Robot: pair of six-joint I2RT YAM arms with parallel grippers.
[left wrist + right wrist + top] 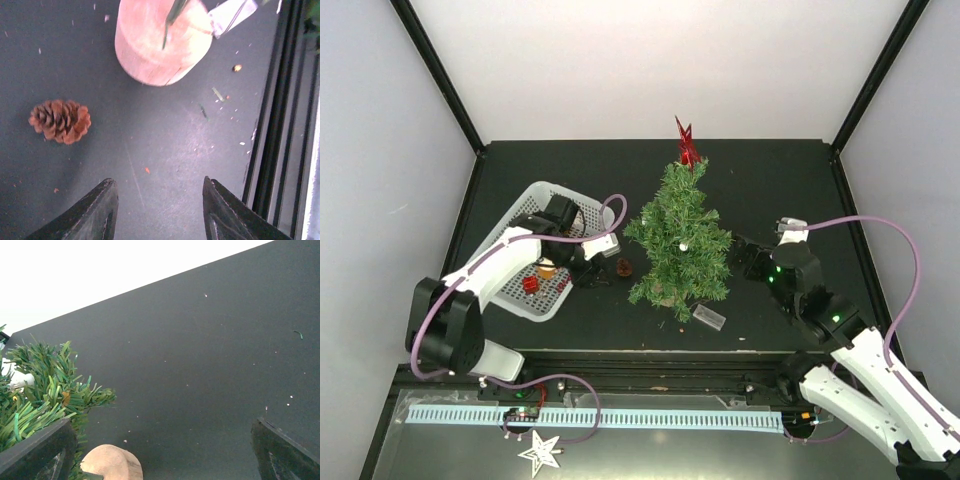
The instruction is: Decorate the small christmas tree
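Item 1: small christmas tree (680, 235). Stands upright near the middle of the black table (780, 180) on a round tan base (160, 42). Topped with a red star (687, 145); carries a white bead (683, 246) among the dark-green needles.

Item 2: left gripper (160, 195). Sits low over the table between the white basket (542, 186) and the tree, pointed toward the tan base. Jaws parted, only bare tabletop between the fingers (95, 212); holds nothing.

Item 3: right gripper (160, 450). Sits just to the right of the tree at the height of the lower branches. Jaws spread wide, nothing gripped. Needles lie beside one finger (35, 450); contact cannot be told.

Item 4: pine cone (60, 121). Lies on the table beside the tree base, ahead of the left gripper and off to one side, apart from both fingers.

Item 5: white basket. Lies left of the tree, set at a slant; holds a red ornament (531, 284) and a gold one (548, 268).

Item 6: clear plastic piece (708, 317). Lies flat just in front of the tree.

Item 7: white star (540, 452). Lies on the near ledge, beside the left arm's base.
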